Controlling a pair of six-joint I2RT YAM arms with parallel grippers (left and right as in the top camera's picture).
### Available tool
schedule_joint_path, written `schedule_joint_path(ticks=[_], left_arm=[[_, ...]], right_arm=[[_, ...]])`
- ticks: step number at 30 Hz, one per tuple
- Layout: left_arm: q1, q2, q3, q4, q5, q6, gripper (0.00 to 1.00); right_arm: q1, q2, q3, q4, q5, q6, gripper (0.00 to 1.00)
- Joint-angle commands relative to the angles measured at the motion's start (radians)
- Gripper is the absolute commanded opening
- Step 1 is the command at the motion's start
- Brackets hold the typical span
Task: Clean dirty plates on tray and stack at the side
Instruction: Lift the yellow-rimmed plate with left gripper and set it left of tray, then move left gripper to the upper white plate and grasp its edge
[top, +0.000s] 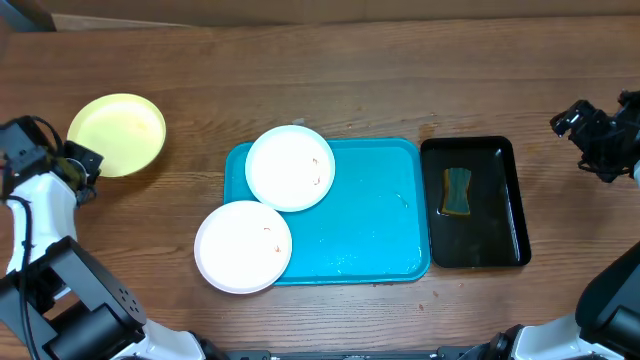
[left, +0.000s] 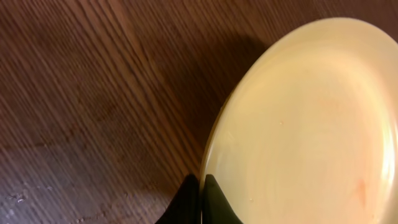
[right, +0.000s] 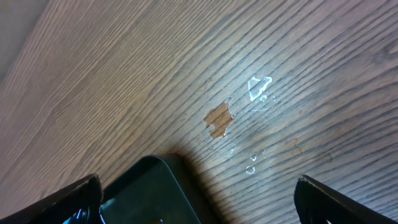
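Plates are in three places. The yellow plate (top: 116, 134) is held above the bare table (top: 400, 70) at the left, well away from the tray (top: 370, 220). The upper white plate (top: 290, 168) rests on the tray's top-left corner. The lower white plate (top: 243, 246) overhangs the tray's bottom-left edge, about a third of it off. Both white plates carry small brown-orange specks, and the left wrist view shows a faint orange mark on the yellow one.

The left gripper (left: 200, 186) is at the yellow plate's near rim. Its dark fingers are drawn almost together, one outside the rim and one over it, apparently pinching the edge. The right gripper (right: 198, 186) hovers beyond the black tray (top: 475, 200) with its fingers spread wide and nothing between them. Below it are droplets (right: 258, 87) on the wood.

The step in hand looks like handling the yellow plate at the stacking side, though the frames do not settle whether it is being set down or lifted. Two plates remain to wipe. The next move probably calls for the right arm to drop onto the sponge (top: 457, 191) in the black tray while the left steadies a white plate by its rim.
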Motion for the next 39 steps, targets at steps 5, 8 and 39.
schedule_joint_path(ticks=[5, 8, 39], left_arm=[[-0.018, -0.01, -0.141, 0.164, -0.01, 0.021, 0.04], [-0.018, -0.003, -0.162, 0.185, -0.011, 0.022, 0.04], [-0.184, -0.012, 0.393, -0.645, 0.389, 0.238, 0.76]], right_arm=[[-0.003, -0.01, 0.017, 0.003, -0.008, 0.002, 1.0], [-0.003, -0.01, 0.017, 0.003, -0.008, 0.001, 1.0], [-0.003, -0.01, 0.017, 0.003, -0.008, 0.002, 1.0]])
